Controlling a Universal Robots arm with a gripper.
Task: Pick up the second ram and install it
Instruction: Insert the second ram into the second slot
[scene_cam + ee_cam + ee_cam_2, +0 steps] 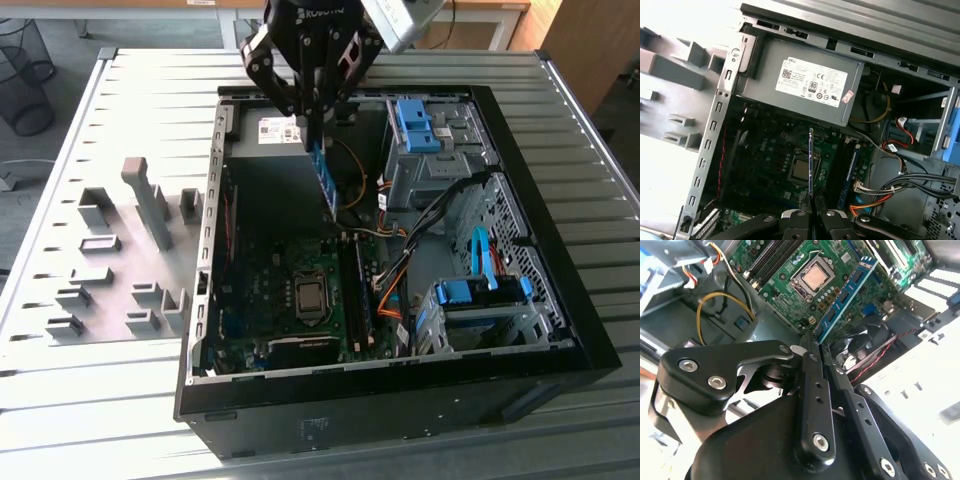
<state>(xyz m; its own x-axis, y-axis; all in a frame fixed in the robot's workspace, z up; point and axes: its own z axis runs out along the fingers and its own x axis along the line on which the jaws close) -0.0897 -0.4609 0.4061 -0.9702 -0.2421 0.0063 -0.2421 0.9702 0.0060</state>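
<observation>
1. A big metal table (120, 400) with long grooves sits in the middle of the room.
2. The floor (70, 45) behind it is grey.
3. A black wire bin (22, 75) stands on the floor at the exterior view's left.
4. Brown wooden furniture (590, 50) stands at the back, on the exterior view's right.

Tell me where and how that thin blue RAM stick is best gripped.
By one short end, fingers pinching the two flat faces, coming from above. The thin blue RAM stick hangs from the black gripper that way, long axis down towards the green motherboard, leaving its free end clear.
</observation>
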